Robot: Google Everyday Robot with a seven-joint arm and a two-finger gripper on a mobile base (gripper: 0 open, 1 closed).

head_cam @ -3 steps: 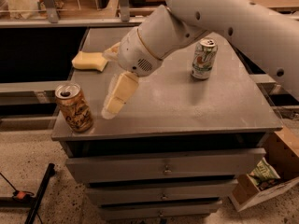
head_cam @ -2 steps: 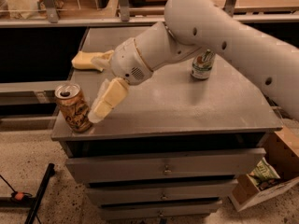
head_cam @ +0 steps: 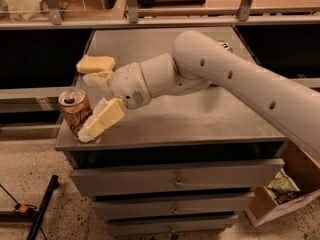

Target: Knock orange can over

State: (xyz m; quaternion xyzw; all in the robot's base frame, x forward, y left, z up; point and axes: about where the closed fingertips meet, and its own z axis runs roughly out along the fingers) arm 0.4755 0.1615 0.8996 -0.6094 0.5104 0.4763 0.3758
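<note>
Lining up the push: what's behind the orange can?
Behind the orange can, bare tabletop and a yellow sponge farther back. The gripper sits at its right side, open; one finger covers the can's lower right edge.

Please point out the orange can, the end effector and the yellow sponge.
orange can (head_cam: 71, 112): camera view, middle of its body.
end effector (head_cam: 85, 108): camera view, between its fingertips, beside the can.
yellow sponge (head_cam: 95, 64): camera view, its top face.

Warm, rather dim light from above gives the metal cabinet top (head_cam: 200, 126) a dull sheen. The soft shadow of the arm (head_cam: 240, 79) lies across it. The gripper (head_cam: 88, 105), at its front left corner, is evenly lit.
</note>
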